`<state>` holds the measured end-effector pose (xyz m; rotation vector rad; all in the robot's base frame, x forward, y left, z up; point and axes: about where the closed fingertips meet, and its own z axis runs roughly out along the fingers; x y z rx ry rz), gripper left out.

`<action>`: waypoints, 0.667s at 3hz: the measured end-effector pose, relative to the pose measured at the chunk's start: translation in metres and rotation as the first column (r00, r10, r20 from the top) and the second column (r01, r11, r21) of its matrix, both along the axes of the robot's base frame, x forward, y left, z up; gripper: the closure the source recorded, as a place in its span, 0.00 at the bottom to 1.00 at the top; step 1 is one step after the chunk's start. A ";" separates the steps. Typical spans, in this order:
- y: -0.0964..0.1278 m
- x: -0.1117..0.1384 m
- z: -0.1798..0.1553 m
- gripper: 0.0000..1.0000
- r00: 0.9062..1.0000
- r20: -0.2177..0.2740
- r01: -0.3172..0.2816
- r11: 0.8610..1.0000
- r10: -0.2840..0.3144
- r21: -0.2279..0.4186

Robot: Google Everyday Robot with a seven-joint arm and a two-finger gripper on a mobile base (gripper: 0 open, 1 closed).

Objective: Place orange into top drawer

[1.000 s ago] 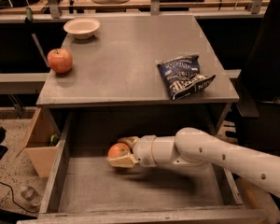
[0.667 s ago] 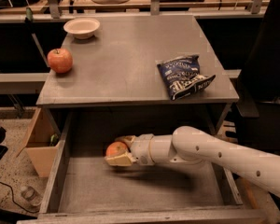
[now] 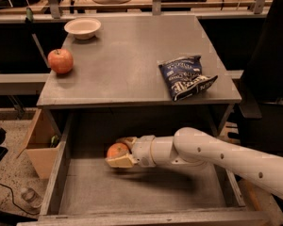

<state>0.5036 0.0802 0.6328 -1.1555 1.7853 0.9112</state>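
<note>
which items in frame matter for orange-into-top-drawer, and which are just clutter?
Job in hand:
orange, being released by the gripper
top drawer, open, with the gripper and fruit inside it

Lying about:
apple, white bowl and chip bag on the tabletop
cardboard box on the floor, left

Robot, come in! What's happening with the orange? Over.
Gripper inside top drawer, fingers opening to release orange. Apple, bowl, chip bag up on tabletop, not in the way.

top drawer [image 3: 132,192] and tabletop [image 3: 132,69]: smooth matt grey. gripper [image 3: 119,153] inside the drawer, releasing the dimpled orange [image 3: 116,150]: matt tan fingers [image 3: 120,162], glossy white plastic arm [image 3: 217,154]. chip bag [image 3: 186,76]: shiny foil.
</note>
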 end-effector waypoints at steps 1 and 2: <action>0.002 -0.001 0.000 0.27 1.000 0.000 -0.003 1.000 0.003 0.001; 0.004 -0.002 0.000 0.00 1.000 -0.001 -0.008 1.000 0.008 0.001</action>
